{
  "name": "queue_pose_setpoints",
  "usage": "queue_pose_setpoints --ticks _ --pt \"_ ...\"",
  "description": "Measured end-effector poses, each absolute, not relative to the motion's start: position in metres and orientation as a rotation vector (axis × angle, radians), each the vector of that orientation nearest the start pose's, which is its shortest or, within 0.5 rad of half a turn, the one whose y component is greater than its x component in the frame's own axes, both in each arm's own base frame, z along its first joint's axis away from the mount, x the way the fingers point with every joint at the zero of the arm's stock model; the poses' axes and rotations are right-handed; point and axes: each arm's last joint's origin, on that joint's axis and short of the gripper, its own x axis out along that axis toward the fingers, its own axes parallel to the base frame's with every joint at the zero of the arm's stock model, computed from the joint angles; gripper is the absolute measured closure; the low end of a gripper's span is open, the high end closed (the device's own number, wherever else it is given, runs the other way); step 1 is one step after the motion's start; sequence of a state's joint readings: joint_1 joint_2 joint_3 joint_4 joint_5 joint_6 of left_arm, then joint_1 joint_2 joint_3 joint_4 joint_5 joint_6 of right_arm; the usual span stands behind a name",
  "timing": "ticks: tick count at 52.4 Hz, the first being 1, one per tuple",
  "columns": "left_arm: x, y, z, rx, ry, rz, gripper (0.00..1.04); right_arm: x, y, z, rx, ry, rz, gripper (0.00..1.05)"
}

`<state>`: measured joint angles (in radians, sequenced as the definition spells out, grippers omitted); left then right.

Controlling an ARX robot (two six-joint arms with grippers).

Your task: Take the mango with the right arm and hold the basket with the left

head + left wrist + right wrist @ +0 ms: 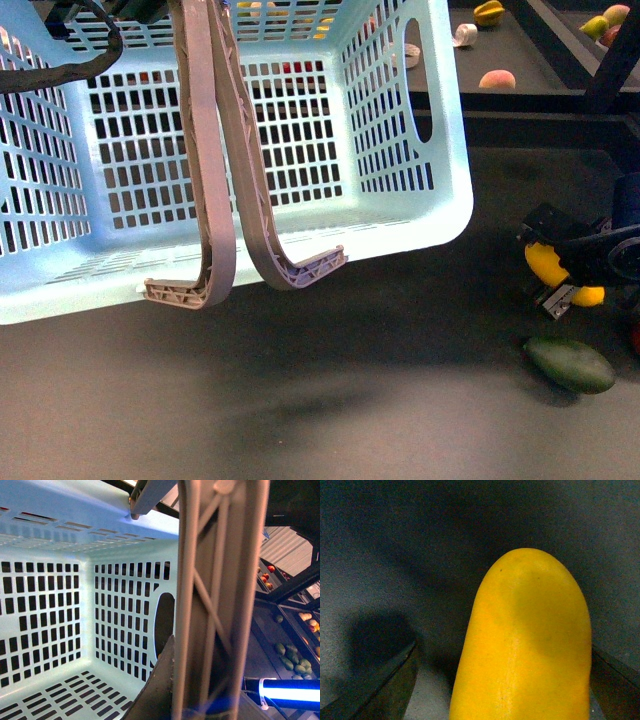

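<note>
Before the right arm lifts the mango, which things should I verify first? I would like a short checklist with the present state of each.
1. The mango lies between the fingers of the right pincer: ok.
2. Both fingers touch the mango: not ok, a gap shows beside one finger.
3. The left pincer clamps the basket handle: ok, the basket hangs lifted off the floor.
4. The basket is apart from the mango: ok.
5. The green fruit is clear of the right pincer: ok, it lies apart, nearer the camera.
</note>
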<state>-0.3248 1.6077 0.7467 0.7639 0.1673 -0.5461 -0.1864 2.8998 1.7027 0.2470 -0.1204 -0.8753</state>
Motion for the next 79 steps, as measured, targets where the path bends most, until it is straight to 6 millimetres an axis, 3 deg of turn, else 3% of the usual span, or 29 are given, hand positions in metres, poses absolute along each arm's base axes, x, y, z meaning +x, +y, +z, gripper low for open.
queue_pose_setpoints --ticks 19,30,33,55,60,67,79 --pt "0.312 -0.11 0.211 -0.527 0.229 -0.452 0.98 0.47 -0.087 -0.12 -0.571 0.955 0.265 0.08" --pt "0.312 -0.11 0.211 -0.527 0.23 -0.453 0.98 0.469 -0.088 -0.12 -0.558 0.978 0.236 0.36" --pt "0.312 -0.11 0.211 -0.527 0.229 -0.452 0.98 0.469 -0.088 -0.12 -0.555 0.979 0.234 0.4" --pt "0.312 -0.11 0.211 -0.527 0.23 -0.452 0.98 0.456 -0.086 -0.111 -0.447 0.861 0.183 0.41" --pt "0.312 -0.11 0.211 -0.527 0.23 -0.452 0.98 0.452 -0.08 -0.089 -0.387 0.782 0.163 0.41" --pt "0.312 -0.11 0.211 -0.527 0.23 -0.453 0.98 0.446 -0.07 -0.036 -0.298 0.637 0.164 0.41" --pt "0.312 -0.11 0.211 -0.527 0.23 -0.452 0.98 0.423 -0.052 0.022 -0.165 0.53 0.202 0.41"
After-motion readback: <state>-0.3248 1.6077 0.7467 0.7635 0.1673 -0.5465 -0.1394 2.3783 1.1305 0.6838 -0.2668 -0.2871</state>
